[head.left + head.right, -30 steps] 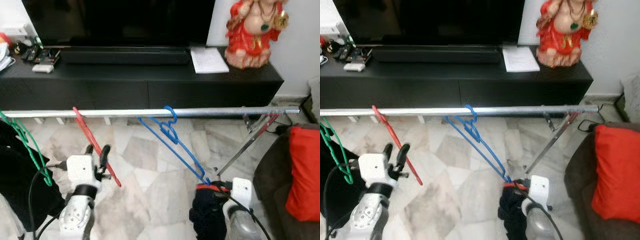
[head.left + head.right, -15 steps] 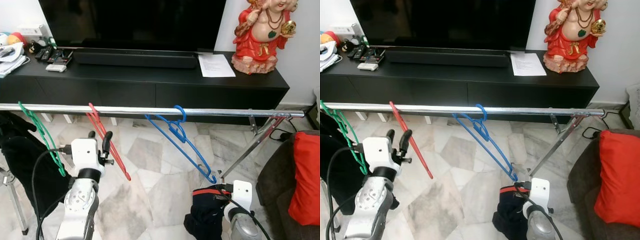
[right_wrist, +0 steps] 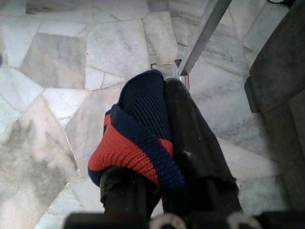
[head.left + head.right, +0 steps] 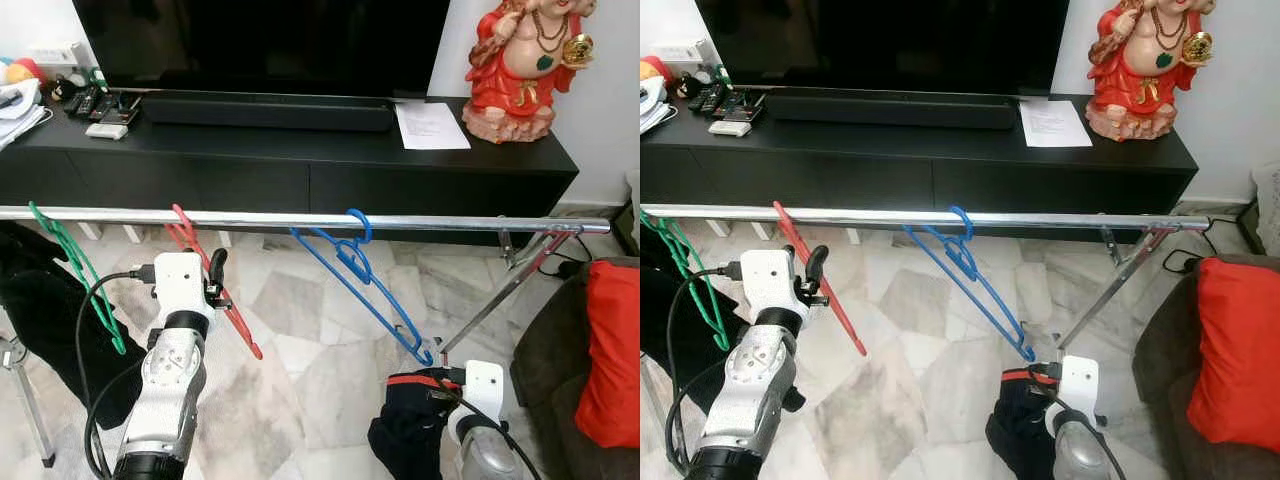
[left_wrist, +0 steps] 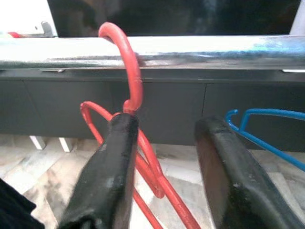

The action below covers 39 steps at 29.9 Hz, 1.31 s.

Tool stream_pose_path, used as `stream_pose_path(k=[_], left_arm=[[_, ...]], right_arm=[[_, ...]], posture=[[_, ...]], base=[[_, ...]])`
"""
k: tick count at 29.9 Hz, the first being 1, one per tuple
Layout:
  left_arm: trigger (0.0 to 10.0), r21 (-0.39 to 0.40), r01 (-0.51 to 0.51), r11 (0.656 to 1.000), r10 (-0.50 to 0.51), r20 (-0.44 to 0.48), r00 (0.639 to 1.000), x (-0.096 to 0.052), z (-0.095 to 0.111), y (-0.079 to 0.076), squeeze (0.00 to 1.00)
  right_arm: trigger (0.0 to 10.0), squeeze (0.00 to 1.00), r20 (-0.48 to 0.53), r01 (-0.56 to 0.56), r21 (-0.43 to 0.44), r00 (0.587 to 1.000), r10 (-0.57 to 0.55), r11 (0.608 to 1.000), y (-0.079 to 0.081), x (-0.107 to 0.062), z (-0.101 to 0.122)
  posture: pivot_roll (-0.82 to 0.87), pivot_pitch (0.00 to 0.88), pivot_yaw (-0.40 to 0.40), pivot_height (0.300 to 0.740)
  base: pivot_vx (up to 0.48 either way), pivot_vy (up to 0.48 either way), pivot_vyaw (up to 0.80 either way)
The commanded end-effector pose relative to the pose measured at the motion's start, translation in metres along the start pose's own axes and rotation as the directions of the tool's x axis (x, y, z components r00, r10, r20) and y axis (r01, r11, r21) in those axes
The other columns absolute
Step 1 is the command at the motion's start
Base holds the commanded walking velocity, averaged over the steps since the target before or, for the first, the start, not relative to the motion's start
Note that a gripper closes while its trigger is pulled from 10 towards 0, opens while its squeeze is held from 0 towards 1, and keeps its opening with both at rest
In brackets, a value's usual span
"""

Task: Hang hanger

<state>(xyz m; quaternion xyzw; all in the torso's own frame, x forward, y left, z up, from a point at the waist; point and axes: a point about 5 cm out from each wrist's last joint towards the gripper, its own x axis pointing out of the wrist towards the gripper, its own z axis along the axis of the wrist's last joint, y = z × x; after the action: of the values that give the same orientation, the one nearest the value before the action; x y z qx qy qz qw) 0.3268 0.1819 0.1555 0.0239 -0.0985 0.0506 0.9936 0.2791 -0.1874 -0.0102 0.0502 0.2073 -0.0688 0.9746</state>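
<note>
**Red hanger on the rail, fingers around its neck**

The red hanger (image 5: 136,90) has its hook over the silver rail (image 4: 440,223), left of the middle, with its body slanting down toward the near side. The left gripper (image 5: 167,157) sits just below the hook with its fingers (image 5: 112,171) spread; one finger touches the hanger's neck, the other stands apart from it. A blue hanger (image 4: 365,285) hangs further right on the same rail and a green hanger (image 4: 75,270) at the far left. The right gripper (image 3: 157,191), well above the floor, pinches a bundle of dark blue and red cloth (image 3: 143,138).

The hook looks seated, so the risk lies in pulling away: a finger dragging against the neck could lift the hook off the rail or slide the hanger sideways. The tilted body could also swing and catch the left gripper.
</note>
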Motion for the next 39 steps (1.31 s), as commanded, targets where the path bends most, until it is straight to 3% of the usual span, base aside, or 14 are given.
stream_pose_path(k=[1,11,12,20,26,39], left_arm=[[10.0,0.001,-0.028,1.000,0.028,-0.024,0.999,0.003,-0.001,0.003,1.00],[10.0,-0.013,-0.040,0.999,0.038,-0.105,0.994,0.024,0.006,-0.008,1.00],[10.0,-0.005,-0.033,0.999,0.032,-0.107,0.994,0.025,0.006,-0.010,0.00],[10.0,0.013,-0.091,0.996,0.092,-0.158,0.983,0.040,0.007,-0.021,0.00],[10.0,0.039,-0.136,0.990,0.140,-0.169,0.976,0.043,0.008,-0.021,0.00],[10.0,0.055,-0.169,0.984,0.177,-0.247,0.953,0.028,-0.007,-0.027,0.00]], right_arm=[[10.0,0.00,0.000,-0.003,-0.010,1.000,0.003,1.000,0.000,-0.001,-0.001],[10.0,0.00,-0.004,-0.007,-0.016,1.000,0.007,1.000,0.000,-0.001,-0.001],[10.0,0.00,-0.004,-0.007,-0.016,1.000,0.007,1.000,0.000,-0.001,-0.001],[10.0,0.00,-0.001,-0.015,-0.018,1.000,0.015,1.000,0.001,0.000,0.000],[10.0,0.00,0.002,-0.015,-0.020,1.000,0.015,1.000,0.001,0.000,0.000],[10.0,0.00,-0.002,-0.018,-0.021,1.000,0.018,1.000,0.000,0.000,0.000]], posture=[[0.02,0.167,-0.025,0.740],[0.02,0.172,-0.027,0.740],[0.02,0.174,-0.027,0.740],[0.01,0.180,-0.028,0.740],[0.01,0.181,-0.026,0.740],[0.01,0.183,-0.027,0.740]], base=[[0.000,0.000,0.00],[0.000,0.000,0.00],[0.000,0.000,0.00],[0.000,0.000,0.00],[0.000,0.000,0.00],[0.000,0.000,0.00]])
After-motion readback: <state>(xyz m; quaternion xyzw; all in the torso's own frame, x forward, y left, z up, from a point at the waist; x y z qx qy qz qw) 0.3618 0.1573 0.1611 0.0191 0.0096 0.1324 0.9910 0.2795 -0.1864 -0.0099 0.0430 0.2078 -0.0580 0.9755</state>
